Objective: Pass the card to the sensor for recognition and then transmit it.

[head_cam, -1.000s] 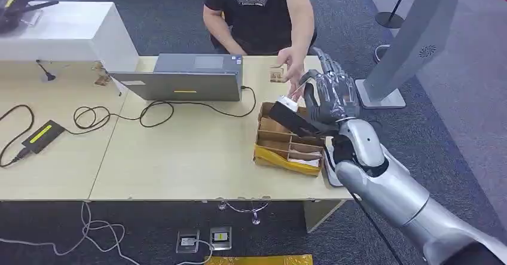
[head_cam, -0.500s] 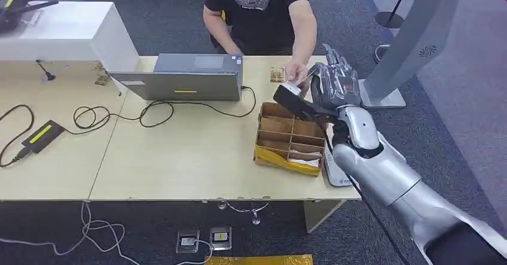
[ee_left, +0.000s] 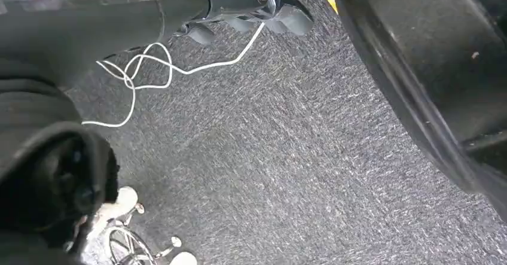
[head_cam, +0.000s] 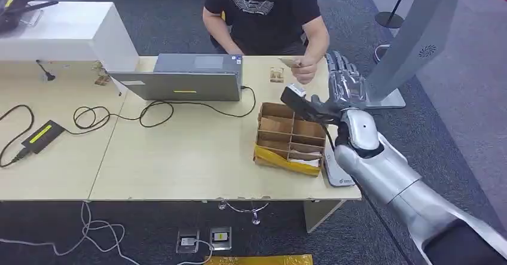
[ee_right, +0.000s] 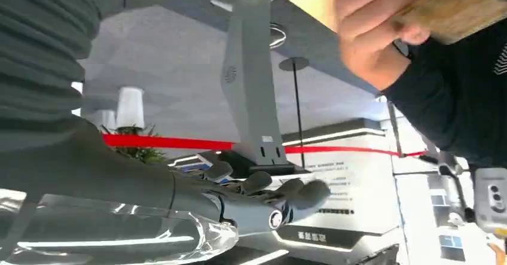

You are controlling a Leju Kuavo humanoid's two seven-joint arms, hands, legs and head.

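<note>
Left hand [ee_left: 263, 2] hangs over carpet [ee_left: 269, 175], fingers curled, holding nothing; laptop [head_cam: 179, 79] left of divider box [head_cam: 291, 136]; card [head_cam: 290, 63] behind box, pinched in person's hand [head_cam: 306, 70]; right hand [head_cam: 341, 88] raised just right of box, fingers spread wide, empty.

You saw a matt pale wood-look tabletop [head_cam: 179, 157], a brown cardboard box [head_cam: 291, 138], and rough grey carpet [ee_left: 287, 157].
</note>
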